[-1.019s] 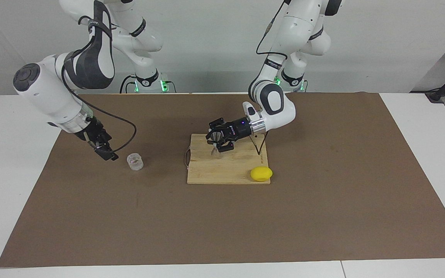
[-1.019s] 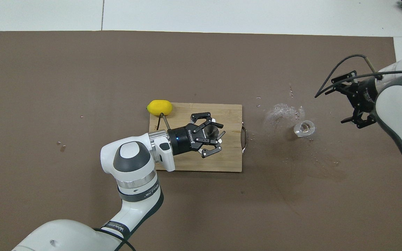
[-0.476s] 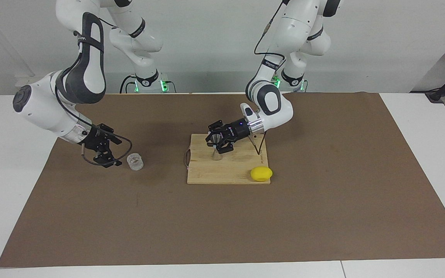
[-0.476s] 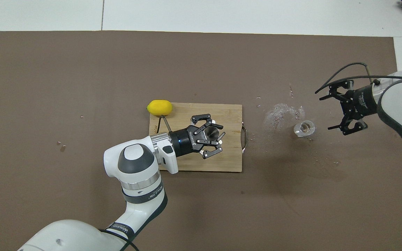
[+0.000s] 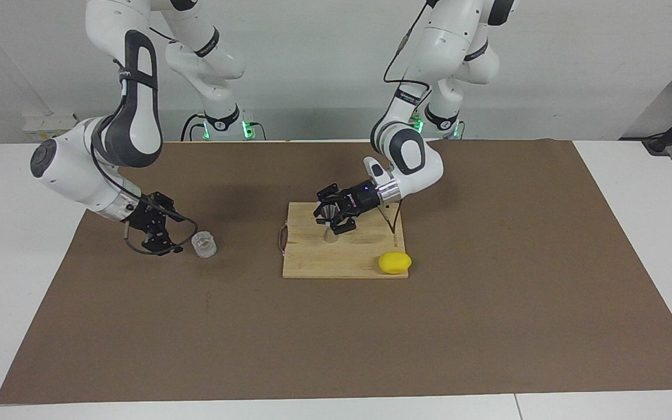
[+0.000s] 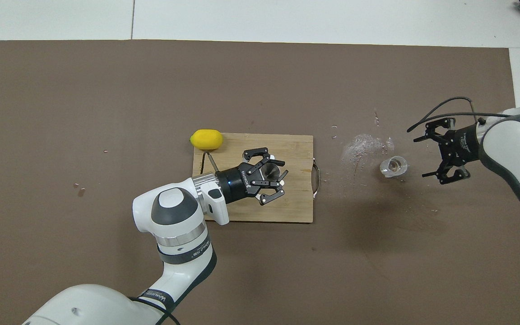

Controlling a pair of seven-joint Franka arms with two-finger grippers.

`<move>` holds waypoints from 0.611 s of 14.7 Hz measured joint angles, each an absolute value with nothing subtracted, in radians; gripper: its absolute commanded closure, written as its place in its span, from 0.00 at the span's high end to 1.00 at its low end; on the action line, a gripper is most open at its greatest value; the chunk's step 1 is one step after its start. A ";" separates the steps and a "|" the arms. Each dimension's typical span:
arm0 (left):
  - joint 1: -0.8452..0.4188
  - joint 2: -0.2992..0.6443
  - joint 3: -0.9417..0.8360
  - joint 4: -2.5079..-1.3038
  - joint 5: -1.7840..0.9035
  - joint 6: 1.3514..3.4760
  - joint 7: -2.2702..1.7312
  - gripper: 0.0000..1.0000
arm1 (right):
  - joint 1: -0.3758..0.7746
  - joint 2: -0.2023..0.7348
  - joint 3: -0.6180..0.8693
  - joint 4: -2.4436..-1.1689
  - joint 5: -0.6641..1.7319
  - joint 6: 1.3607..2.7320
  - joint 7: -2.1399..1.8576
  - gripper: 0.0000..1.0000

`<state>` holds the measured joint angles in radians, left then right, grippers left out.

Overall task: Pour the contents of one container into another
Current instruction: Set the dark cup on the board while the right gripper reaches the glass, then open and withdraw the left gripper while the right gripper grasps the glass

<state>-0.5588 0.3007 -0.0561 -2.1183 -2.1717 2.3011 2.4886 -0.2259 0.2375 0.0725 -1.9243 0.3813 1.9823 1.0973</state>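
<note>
My left gripper (image 5: 333,220) is over the wooden cutting board (image 5: 345,256), w/ the fingers (image 6: 274,161) clenched on the upper cone of the silver jigger (image 5: 329,230), which stands upright w/ its base on the board, roughly mid-board toward the right arm's end. In the overhead view the jigger (image 6: 269,171) shows as a round metal mouth framed by my left gripper (image 6: 274,177). A yellow lemon (image 5: 395,262) sits at the board's corner toward the left arm's end, farther from me than the jigger; a thin dark cable on my left arm shows just nearer to me than the lemon (image 6: 206,139). The board (image 6: 296,207) has a small loop handle (image 6: 316,174) on the edge toward the right arm's end. The clear glass tumbler (image 5: 203,244) stands upright on the brown mat (image 5: 336,350), well apart from the board, toward the right arm's end of the bench (image 5: 633,186). My right gripper (image 5: 164,240) is low, just beside the tumbler on its right-arm side, fingers (image 6: 428,174) released and spread, pointing at the glass but not touching it; in the overhead view there's a clear gap btwn the right gripper (image 6: 422,155) and the tumbler (image 6: 394,166). A pale speckled patch (image 6: 361,146) marks the mat beside the tumbler, btwn it and the board, slightly farther from me.
</note>
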 measured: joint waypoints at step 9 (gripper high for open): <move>-0.436 0.265 -0.042 -2.264 -2.176 2.139 2.495 1.00 | -0.270 0.334 0.072 -1.942 0.464 1.984 0.939 0.96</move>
